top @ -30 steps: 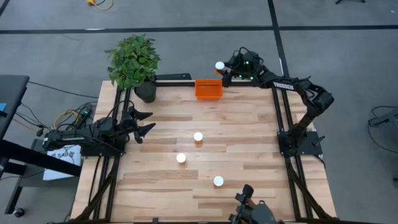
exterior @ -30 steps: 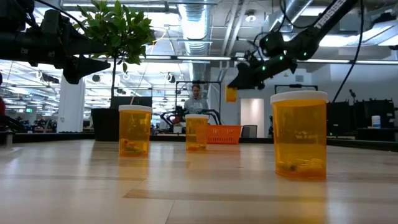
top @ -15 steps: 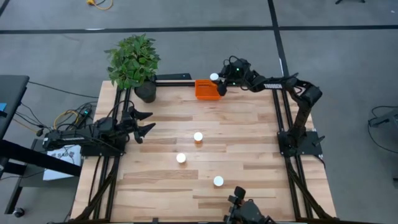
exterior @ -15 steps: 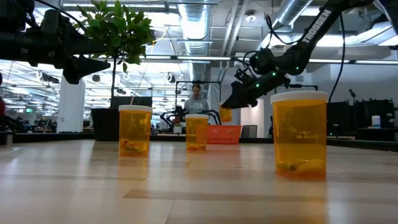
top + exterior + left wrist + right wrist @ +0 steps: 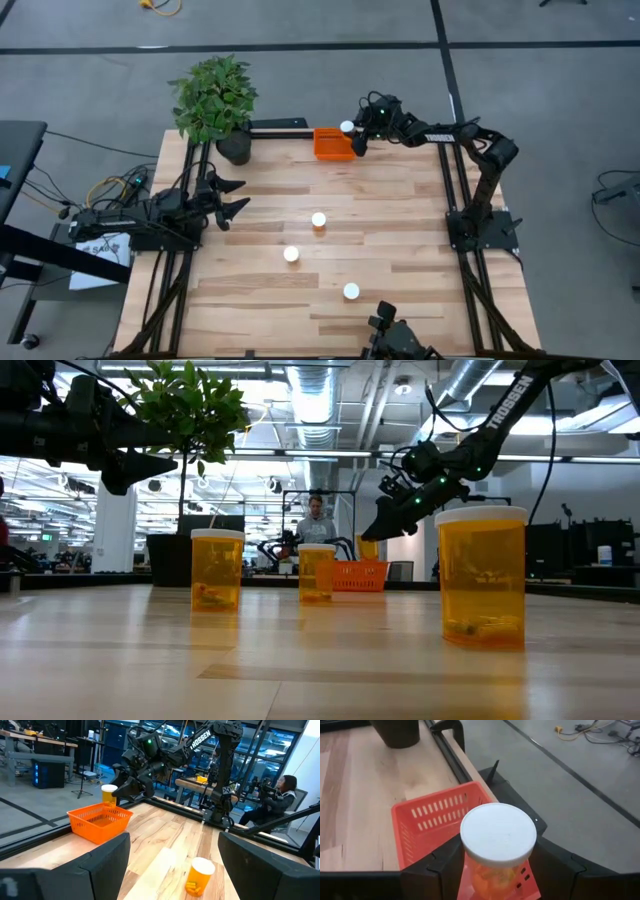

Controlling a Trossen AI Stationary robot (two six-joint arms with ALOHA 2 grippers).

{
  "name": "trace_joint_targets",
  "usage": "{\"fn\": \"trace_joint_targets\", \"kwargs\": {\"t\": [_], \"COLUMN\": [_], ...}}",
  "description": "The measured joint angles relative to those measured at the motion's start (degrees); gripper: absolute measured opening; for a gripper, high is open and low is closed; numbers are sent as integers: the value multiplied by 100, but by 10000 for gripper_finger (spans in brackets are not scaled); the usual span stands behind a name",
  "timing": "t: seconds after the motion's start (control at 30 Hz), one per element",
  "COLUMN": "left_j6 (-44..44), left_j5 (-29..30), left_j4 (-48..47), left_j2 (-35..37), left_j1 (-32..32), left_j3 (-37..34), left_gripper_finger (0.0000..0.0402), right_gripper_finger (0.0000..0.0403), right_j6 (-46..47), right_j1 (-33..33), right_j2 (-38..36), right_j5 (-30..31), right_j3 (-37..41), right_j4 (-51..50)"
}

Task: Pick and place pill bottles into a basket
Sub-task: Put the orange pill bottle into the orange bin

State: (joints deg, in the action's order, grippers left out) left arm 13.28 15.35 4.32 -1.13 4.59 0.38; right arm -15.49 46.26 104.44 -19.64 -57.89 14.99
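Observation:
My right gripper [image 5: 354, 133] is shut on a pill bottle [image 5: 498, 840] with a white cap and amber body, held over the right end of the orange basket [image 5: 332, 145] at the table's far edge. Three more pill bottles stand upright on the wood at mid-table [image 5: 318, 220], [image 5: 291, 254] and near the front [image 5: 351, 291]. My left gripper [image 5: 238, 197] waits open at the table's left side, level, with nothing between its fingers [image 5: 107, 860]. My right gripper pinches the bottle's amber body [image 5: 492, 876] just under the cap, one finger [image 5: 442, 870] on each side. The fingers slant down from the table's right. The bottle is upright, lifted clear, its base over the basket's right end [image 5: 116, 813].
A potted plant [image 5: 214, 100] in a black pot stands at the far left corner, left of the basket. A black rail [image 5: 280, 126] runs along the far edge behind the basket. Bare wood [image 5: 400, 200] lies between the standing bottles and the basket.
My right gripper has come down and toward the basket from beyond the table's far edge, tipping further downward, carrying the bottle upright. The bottle now hangs just over the basket's right end. The three standing bottles have stayed in place.

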Motion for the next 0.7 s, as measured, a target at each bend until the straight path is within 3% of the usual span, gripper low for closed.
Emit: {"fn": "trace_joint_targets", "kwargs": {"t": [0.27, 0.7], "left_j6": [0, 153], "left_j5": [0, 0], "left_j4": [0, 1], "left_j2": [0, 2], "left_j1": [-1, 0], "left_j3": [2, 1], "left_gripper_finger": [293, 293], "right_gripper_finger": [199, 198], "right_j6": [-2, -73], "right_j1": [-126, -163], "right_j2": [-2, 337], "right_j5": [-177, 43], "right_j3": [0, -116], "right_j4": [146, 83]}}
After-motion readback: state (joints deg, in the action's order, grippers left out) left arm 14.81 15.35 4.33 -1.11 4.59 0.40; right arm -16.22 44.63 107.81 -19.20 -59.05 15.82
